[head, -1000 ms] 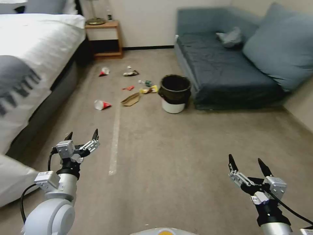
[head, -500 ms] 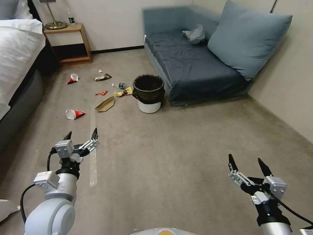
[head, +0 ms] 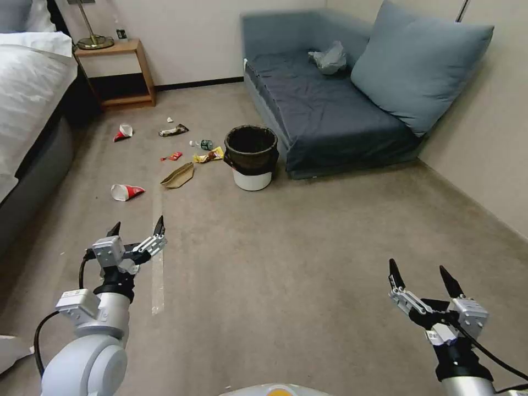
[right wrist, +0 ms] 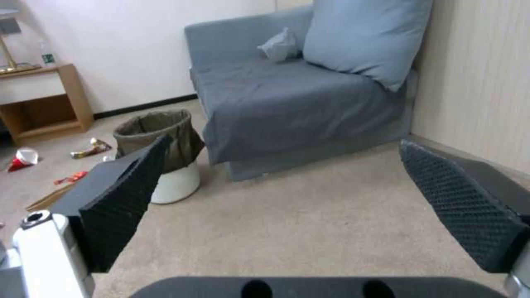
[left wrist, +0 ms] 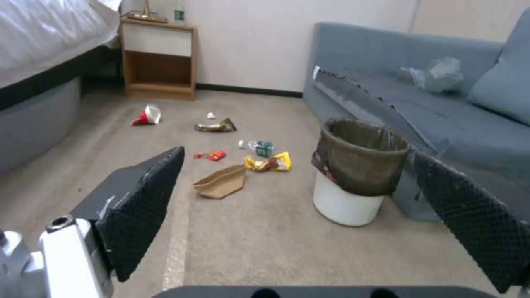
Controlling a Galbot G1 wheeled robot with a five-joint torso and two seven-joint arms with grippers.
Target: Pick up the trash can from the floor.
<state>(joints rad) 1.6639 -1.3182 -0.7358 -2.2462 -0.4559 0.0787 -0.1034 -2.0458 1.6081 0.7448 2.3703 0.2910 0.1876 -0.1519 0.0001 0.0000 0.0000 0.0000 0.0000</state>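
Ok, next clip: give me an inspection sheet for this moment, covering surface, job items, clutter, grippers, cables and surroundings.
Surface: carpet floor with a pale tape stripe.
Job's things: bin upright on the floor by the sofa's corner, black liner over its rim, untouched.
Clutter: two paper cups, a flat brown bag, wrappers and a small bottle, all left of the bin.
Grippers: left gripper and right gripper open, raised over bare carpet, well short of the bin.
Cables: black cable looping at the left arm; another behind the right wrist.
Surroundings: bed, nightstand, blue sofa with cushion.
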